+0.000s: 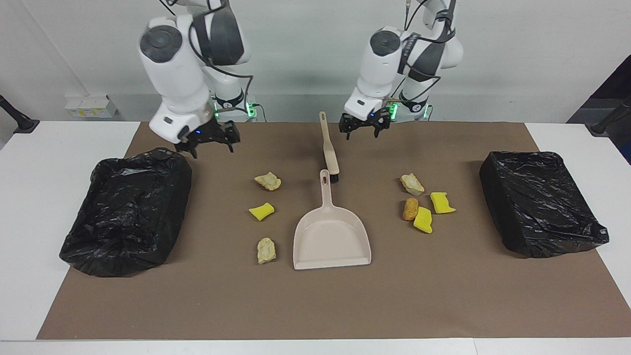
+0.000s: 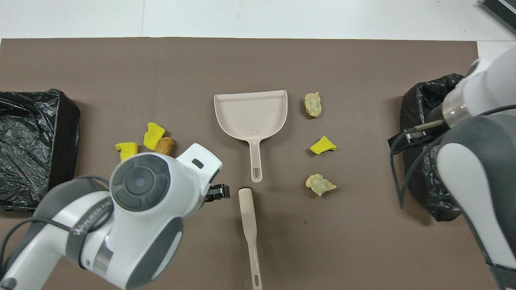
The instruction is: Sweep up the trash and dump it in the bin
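Trash clear of both jaws

Dustpan lies between trash clusters; brush nearer robots.

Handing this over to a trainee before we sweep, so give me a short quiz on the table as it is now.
1. True or false: the brush lies in the dustpan.
2. How many pieces of trash lie between the dustpan and the left arm's end of the table?
3. The left gripper hangs over: A) the mat beside the brush's handle; B) the dustpan; C) a sponge bit.

Key
1. False: the brush lies on the mat, nearer to the robots than the dustpan.
2. Four; three more lie toward the right arm's end.
3. A. It is open and empty, as is the right gripper, over the mat beside a bin.
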